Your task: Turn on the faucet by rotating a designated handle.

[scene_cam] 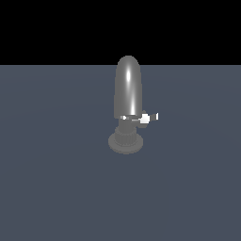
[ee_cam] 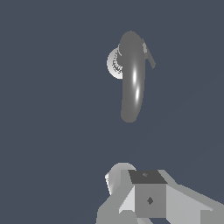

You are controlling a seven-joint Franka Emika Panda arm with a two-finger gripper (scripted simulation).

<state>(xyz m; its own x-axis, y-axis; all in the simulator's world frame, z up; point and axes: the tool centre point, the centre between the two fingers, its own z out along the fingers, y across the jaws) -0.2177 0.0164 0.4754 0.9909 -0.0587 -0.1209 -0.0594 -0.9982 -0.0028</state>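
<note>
The faucet (scene_cam: 127, 94) stands just right of the exterior view's centre, its short white handle (scene_cam: 149, 117) jutting toward that view's right. The gripper (ee_cam: 148, 197) hangs well apart from it; whether its jaws are wide or narrow cannot be told. The likely risk is striking the glossy spout rather than the small lever. No writing or brand shows.

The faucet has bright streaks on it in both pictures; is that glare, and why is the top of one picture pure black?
Exterior view: a soft vertical highlight runs down the faucet, and the black band is unlit background above the floor. Wrist view: the same glossy body shows a sharper streak; the gripper's state is unclear.
</note>
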